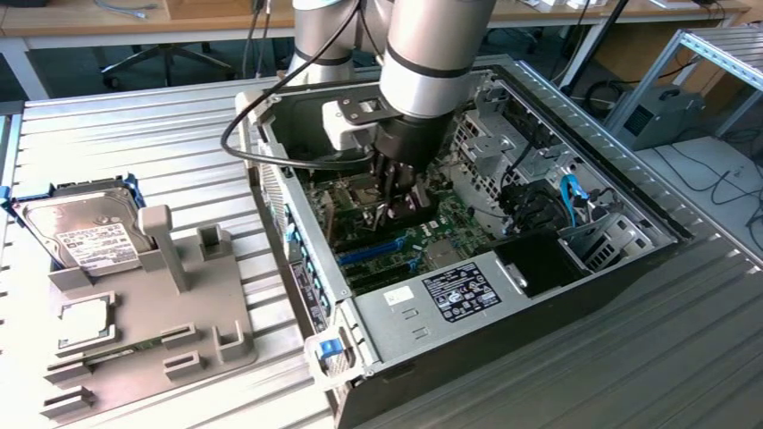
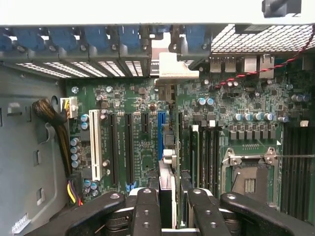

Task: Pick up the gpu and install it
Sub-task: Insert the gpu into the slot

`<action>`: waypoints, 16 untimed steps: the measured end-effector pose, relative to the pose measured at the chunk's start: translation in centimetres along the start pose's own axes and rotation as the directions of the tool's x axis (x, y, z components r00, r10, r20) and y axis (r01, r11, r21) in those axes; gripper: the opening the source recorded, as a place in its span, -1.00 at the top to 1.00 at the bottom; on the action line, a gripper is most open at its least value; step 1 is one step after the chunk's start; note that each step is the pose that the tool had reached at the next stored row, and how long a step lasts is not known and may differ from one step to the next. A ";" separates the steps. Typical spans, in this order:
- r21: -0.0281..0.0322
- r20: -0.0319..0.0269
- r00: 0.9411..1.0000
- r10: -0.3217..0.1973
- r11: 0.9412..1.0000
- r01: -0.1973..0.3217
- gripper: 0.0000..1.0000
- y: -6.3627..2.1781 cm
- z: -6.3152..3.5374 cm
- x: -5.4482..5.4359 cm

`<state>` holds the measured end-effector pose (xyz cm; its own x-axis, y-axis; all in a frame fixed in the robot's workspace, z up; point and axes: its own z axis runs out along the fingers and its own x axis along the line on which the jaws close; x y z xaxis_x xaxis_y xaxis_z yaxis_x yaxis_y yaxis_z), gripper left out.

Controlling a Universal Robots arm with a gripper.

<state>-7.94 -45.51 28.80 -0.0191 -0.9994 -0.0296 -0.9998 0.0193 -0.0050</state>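
One gpu [image 2: 167, 189], held edge-on in the tool [image 2: 167, 211], hangs over the blue slot [image 2: 161, 132] toward twelve o'clock; any tilt could jam its bracket [image 2: 172, 66].

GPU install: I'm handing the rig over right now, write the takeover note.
Gripper: black-fingered gripper closed on the thin flat gpu card, seen edge-on, silver metal bracket end toward the case rear.
Place: inside the open black computer case, card above the blue motherboard slot.
Done: card picked up, carried in.
Left: seating in the slot; I cannot tell whether it is in.
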 end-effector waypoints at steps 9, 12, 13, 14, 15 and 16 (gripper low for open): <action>0.000 -0.001 1.000 0.000 1.000 0.000 0.46 0.50 0.69 0.1; 0.000 -0.001 1.000 0.000 1.000 0.000 0.46 0.61 0.91 0.2; 0.000 -0.001 1.000 0.000 1.000 0.000 0.46 0.64 0.97 0.3; 0.000 -0.002 1.000 0.000 1.000 0.000 0.46 0.67 1.01 0.3; 0.000 -0.002 1.000 0.000 1.000 0.000 0.46 0.71 1.06 0.3; 0.000 -0.002 1.000 0.000 1.000 0.000 0.46 0.74 1.10 0.4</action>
<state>-8.68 -45.85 27.69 -0.0191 -0.9994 -0.0275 -0.9998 0.0193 -0.0050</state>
